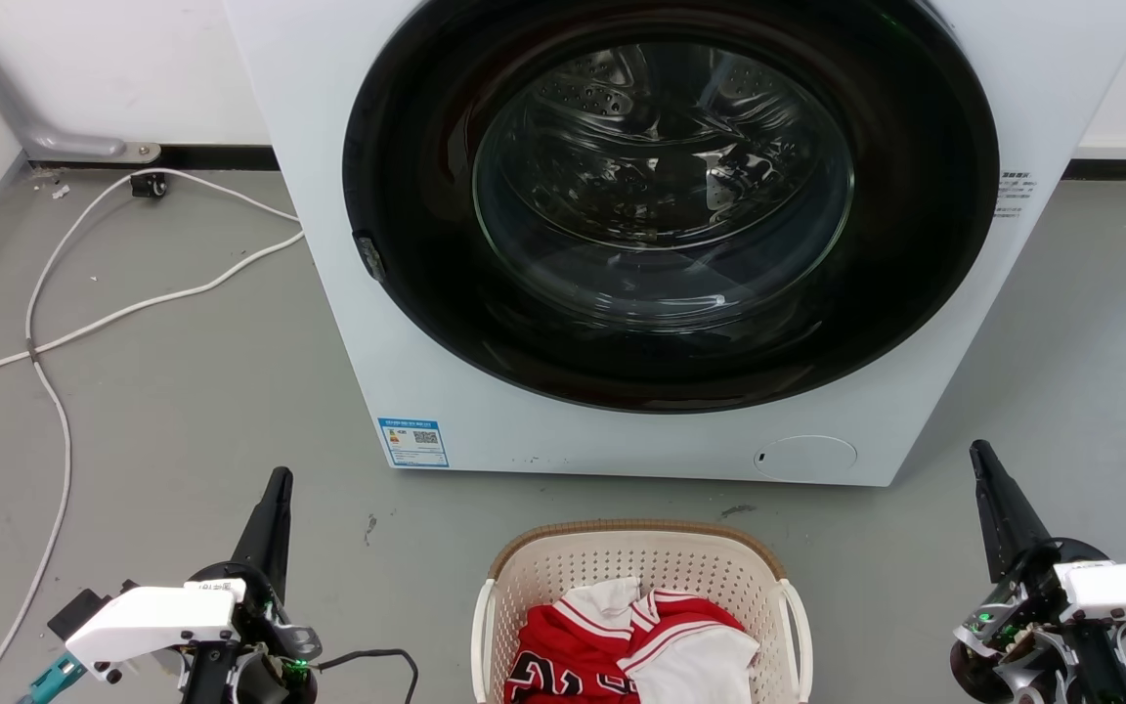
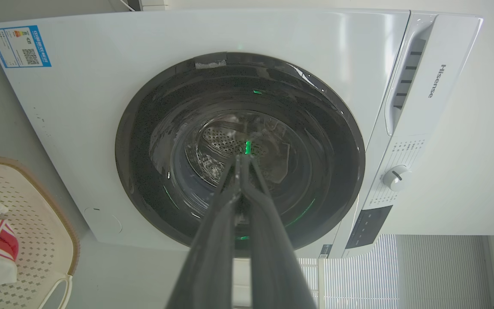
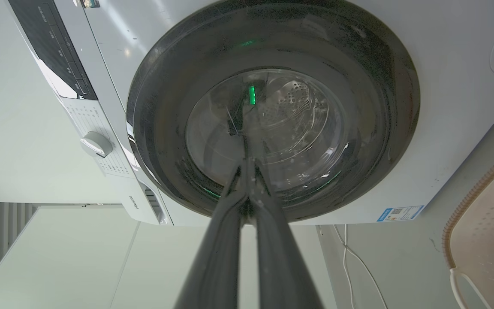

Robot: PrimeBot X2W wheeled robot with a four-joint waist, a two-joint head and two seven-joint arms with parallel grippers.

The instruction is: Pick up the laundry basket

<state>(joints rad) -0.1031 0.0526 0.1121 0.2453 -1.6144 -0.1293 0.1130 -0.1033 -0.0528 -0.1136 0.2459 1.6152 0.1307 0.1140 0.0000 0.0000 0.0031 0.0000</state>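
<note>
Left pincer (image 1: 275, 508) and right pincer (image 1: 991, 484), both closed tight and empty, I held flanking the laundry basket (image 1: 636, 529), likely poised for its handles (image 1: 481, 626).

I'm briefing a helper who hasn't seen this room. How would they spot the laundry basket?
Find the white washing machine with its round dark door. On the grey floor just before it stands the laundry basket. It alone is cream, perforated, brown-rimmed and holds red-and-white clothes.
</note>
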